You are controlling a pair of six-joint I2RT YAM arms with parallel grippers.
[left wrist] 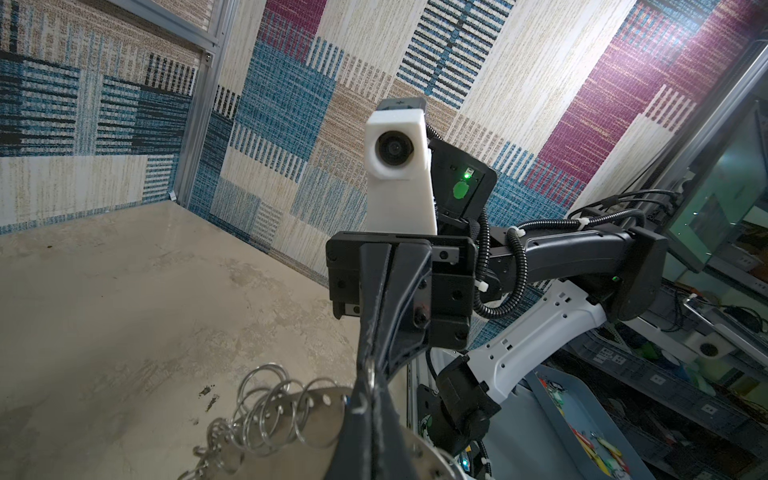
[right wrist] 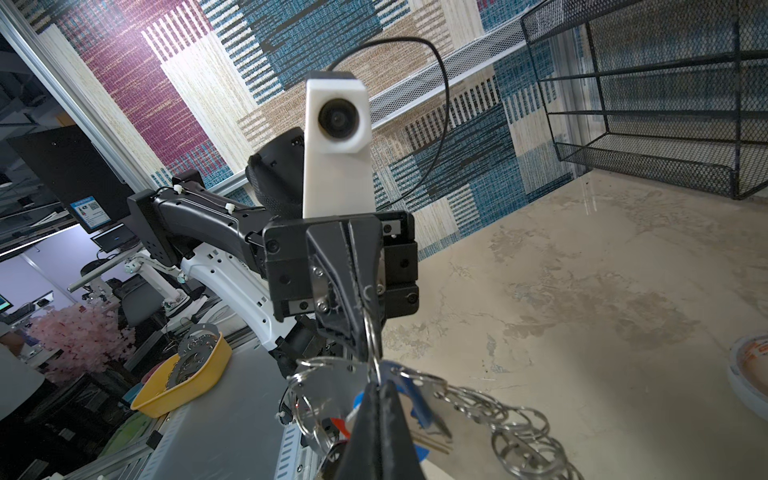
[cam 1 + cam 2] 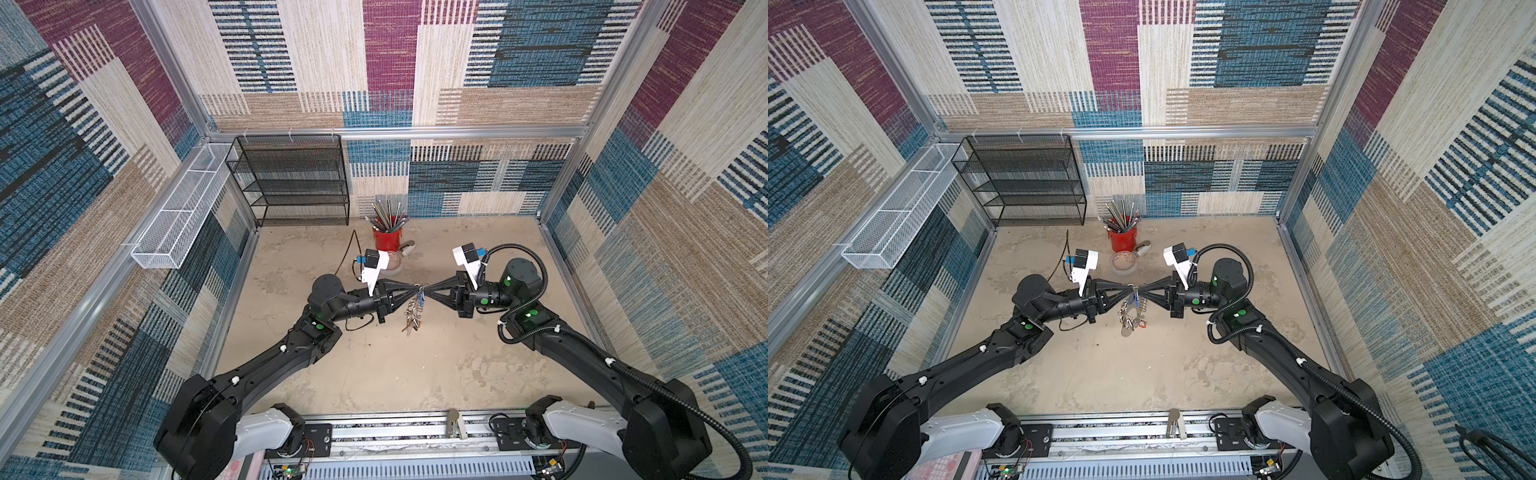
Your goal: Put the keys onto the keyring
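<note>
While the keyring [image 3: 412, 308] hangs above the table's [image 3: 374, 374] middle, keys [image 3: 409, 326] dangling, the left gripper [image 3: 417, 287] pinches one of its rings. The right gripper [image 3: 429, 287] is clenched tip-to-tip opposite, beside the blue tag [image 2: 413, 392].

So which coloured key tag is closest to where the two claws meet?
The blue tag, right by the left gripper and right gripper; the red tag hangs farther down the keyring.

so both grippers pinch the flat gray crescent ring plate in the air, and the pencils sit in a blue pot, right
The round pot of pencils is red, not blue; both top views show it. The left gripper and right gripper don't pinch the flat gray crescent ring plate in the air; the left gripper pinches a thin ring.
</note>
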